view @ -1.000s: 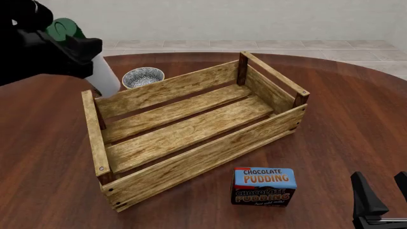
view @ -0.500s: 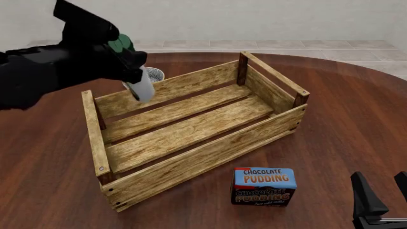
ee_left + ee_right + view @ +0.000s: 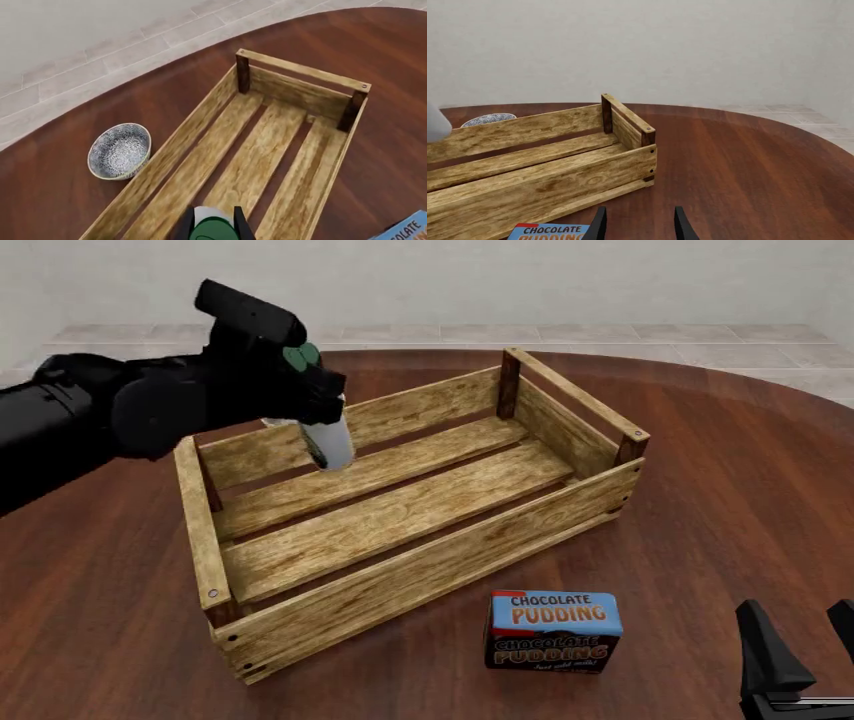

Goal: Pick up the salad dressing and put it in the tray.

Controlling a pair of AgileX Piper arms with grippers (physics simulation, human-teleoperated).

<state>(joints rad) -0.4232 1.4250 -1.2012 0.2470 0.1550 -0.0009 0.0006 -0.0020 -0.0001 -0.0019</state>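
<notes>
My left gripper (image 3: 318,395) is shut on the salad dressing (image 3: 328,446), a white bottle with a green cap. It holds the bottle tilted in the air over the back left part of the tray (image 3: 400,570), the light-wood slatted crate. In the left wrist view the green cap (image 3: 212,231) sits between the fingers (image 3: 183,228), with the tray's slats (image 3: 260,155) below. The bottle's white body (image 3: 434,125) shows at the edge of the right wrist view. My right gripper (image 3: 805,660) is open and empty near the table's front right; it also shows in its wrist view (image 3: 639,227).
A blue-and-black chocolate pudding box (image 3: 554,630) stands in front of the tray, left of my right gripper. A small blue-patterned white bowl (image 3: 120,151) sits on the table just behind the tray's back left wall. The round wooden table (image 3: 721,490) extends to the right.
My left gripper has carried the bottle rightward and down, from beyond the tray's back left corner to over the tray's inside. The right arm has not moved.
</notes>
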